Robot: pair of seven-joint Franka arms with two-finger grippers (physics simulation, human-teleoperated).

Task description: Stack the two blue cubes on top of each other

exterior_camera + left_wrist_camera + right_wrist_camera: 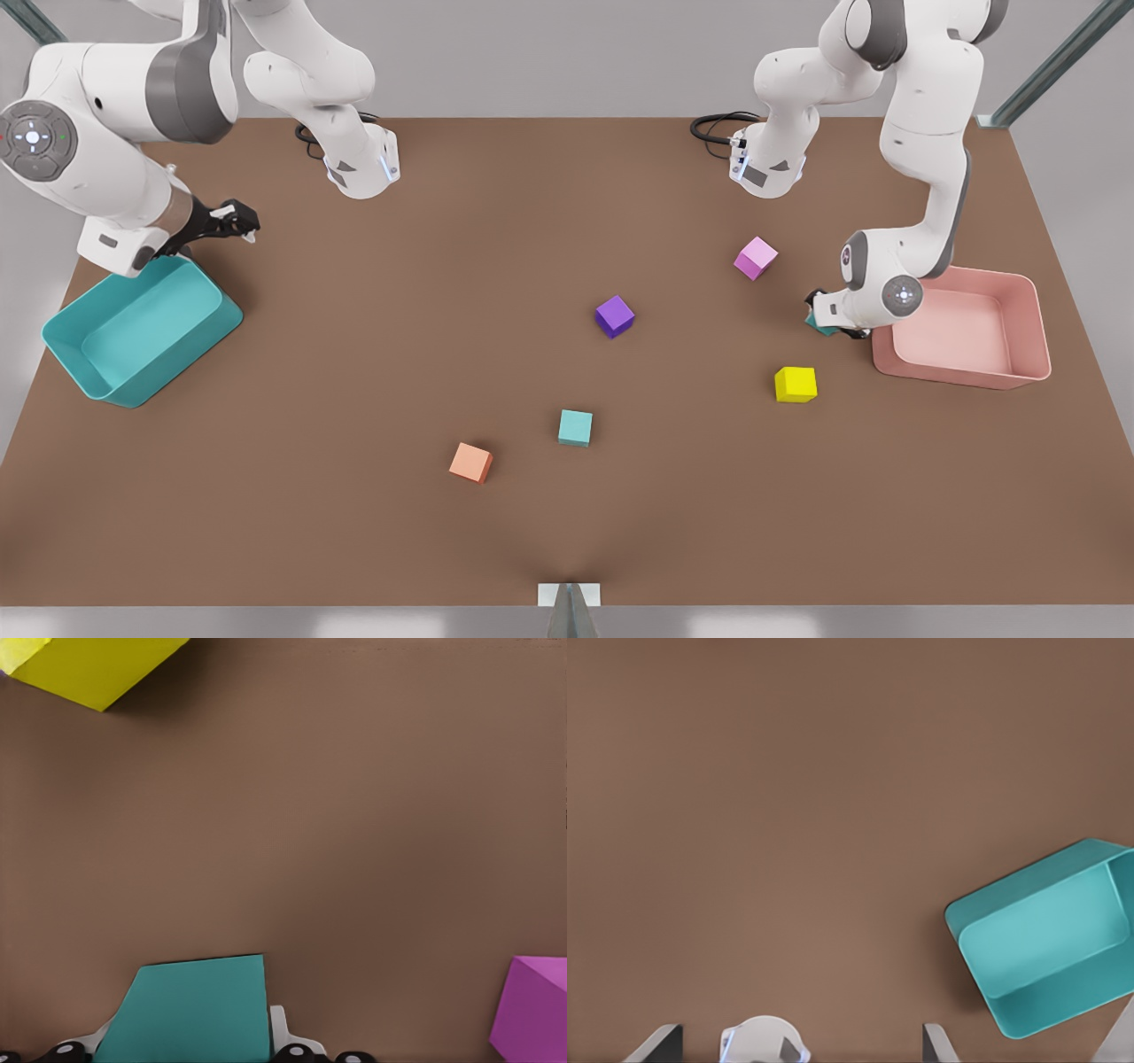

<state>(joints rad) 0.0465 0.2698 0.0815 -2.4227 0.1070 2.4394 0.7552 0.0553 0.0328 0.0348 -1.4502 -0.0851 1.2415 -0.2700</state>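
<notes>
teal cube (190,1010) gripped by left gripper (824,321) beside pink bin (1028,306).

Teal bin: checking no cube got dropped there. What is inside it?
Nothing shows inside the teal bin: its floor looks bare. In the front view, the waiting right gripper covers one corner.

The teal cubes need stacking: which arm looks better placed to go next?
Left. Its tool already straddles one teal cube beside the pink bin. The right tool waits far off above the teal bin.
</notes>
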